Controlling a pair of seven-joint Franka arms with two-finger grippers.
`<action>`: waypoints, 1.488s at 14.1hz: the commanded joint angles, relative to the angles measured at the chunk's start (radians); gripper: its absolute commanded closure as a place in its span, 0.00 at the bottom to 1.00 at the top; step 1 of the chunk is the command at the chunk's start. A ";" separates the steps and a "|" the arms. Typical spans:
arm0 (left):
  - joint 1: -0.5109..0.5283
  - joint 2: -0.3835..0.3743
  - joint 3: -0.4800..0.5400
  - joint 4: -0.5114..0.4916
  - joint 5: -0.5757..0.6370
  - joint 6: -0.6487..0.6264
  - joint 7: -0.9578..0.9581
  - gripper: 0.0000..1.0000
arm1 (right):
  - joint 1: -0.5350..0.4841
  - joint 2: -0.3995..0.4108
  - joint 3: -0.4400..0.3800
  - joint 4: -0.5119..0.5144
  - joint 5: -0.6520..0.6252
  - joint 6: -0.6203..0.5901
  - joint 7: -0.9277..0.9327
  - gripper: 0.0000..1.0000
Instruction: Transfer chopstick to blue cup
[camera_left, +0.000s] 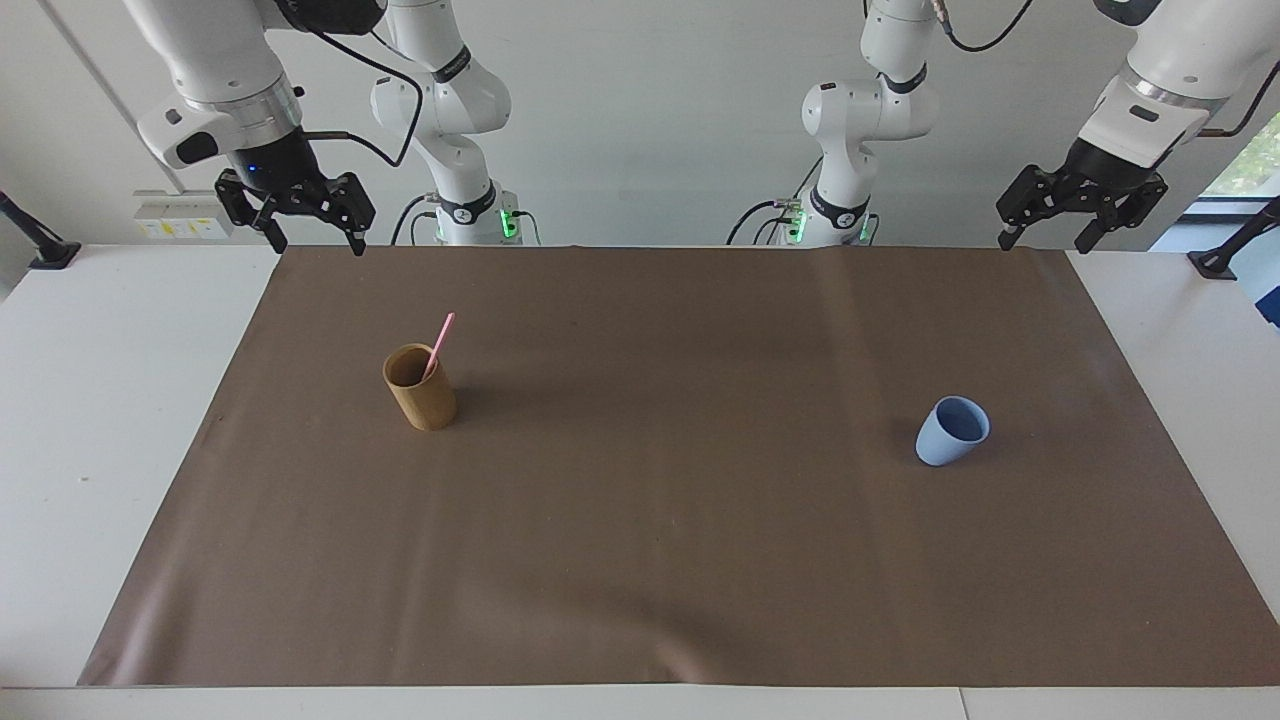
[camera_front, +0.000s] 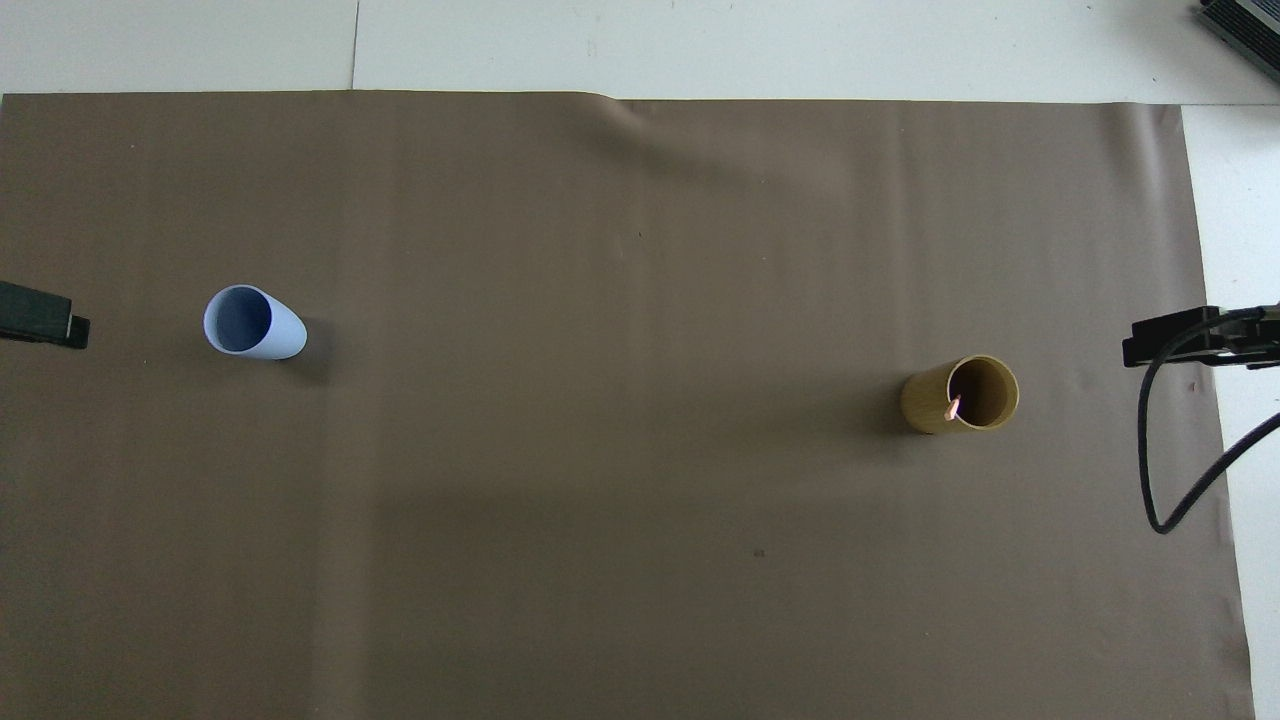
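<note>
Standing chopstick in bamboo cup

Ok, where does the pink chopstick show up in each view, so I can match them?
Facing view: the chopstick leans out of the tan cup, toward the left arm's end of the table.
Overhead view: only its tip shows at the tan cup's rim.
Shared landmark: the blue cup, alone toward the left arm's end of the brown mat.

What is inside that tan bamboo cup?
A single pink chopstick stands in the bamboo cup, leaning on its rim with the upper half sticking out. Its lower end is hidden by the cup wall. Nothing else shows inside.
</note>
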 joint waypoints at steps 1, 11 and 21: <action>0.001 -0.001 -0.002 0.000 -0.012 -0.008 0.004 0.00 | -0.012 0.008 0.005 0.007 -0.008 0.013 0.020 0.00; 0.004 -0.004 -0.002 0.000 -0.014 -0.013 -0.004 0.00 | -0.006 -0.002 0.005 -0.004 -0.008 0.027 0.012 0.00; 0.006 0.007 -0.003 -0.002 -0.017 0.095 0.008 0.00 | 0.001 -0.009 0.005 -0.024 -0.006 0.047 0.016 0.00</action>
